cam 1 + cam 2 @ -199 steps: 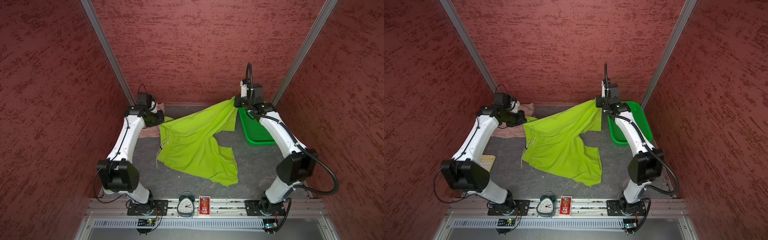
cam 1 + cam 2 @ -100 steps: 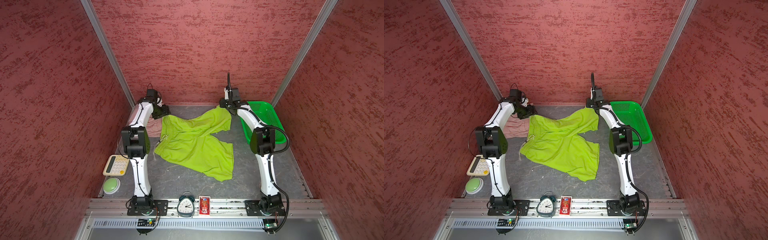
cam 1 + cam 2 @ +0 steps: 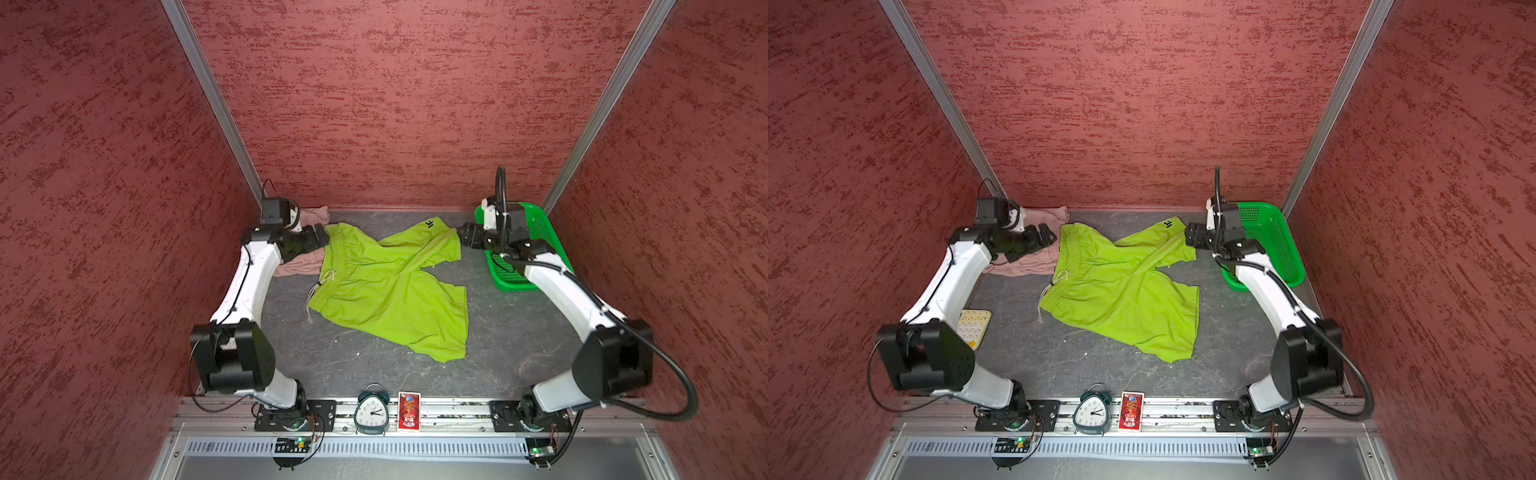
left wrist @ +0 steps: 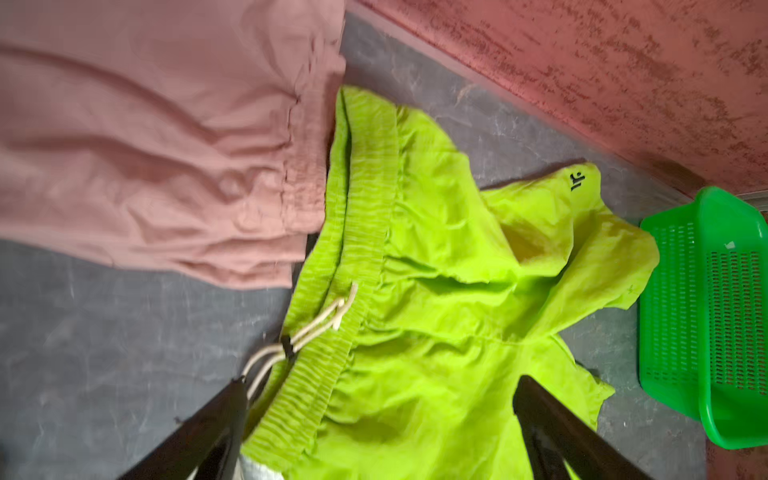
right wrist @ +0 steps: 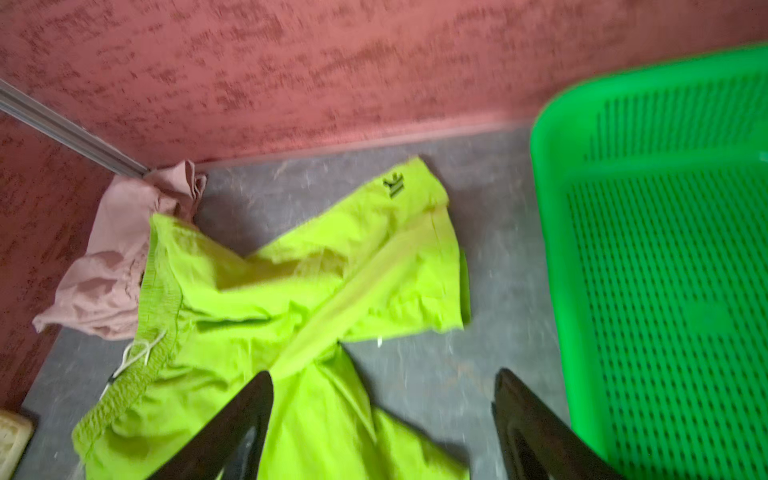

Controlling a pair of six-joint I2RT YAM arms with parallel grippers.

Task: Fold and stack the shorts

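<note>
The lime green shorts lie spread on the grey table. Their waistband and white drawstring are to the left, and the far leg with its black logo is creased. The pink shorts lie bunched in the back left corner, touching the lime waistband. My left gripper hovers open by the waistband's far end, above the pink shorts' edge. My right gripper is open beside the far leg's hem. Neither holds anything.
A bright green perforated basket stands at the back right, under my right arm. A clock and a red card box sit on the front rail. A calculator lies at the left edge.
Both grippers have opened and let go of the lime shorts, which were stretched in the air between them and now lie on the table. Both arms reached to the back, then drew back.
</note>
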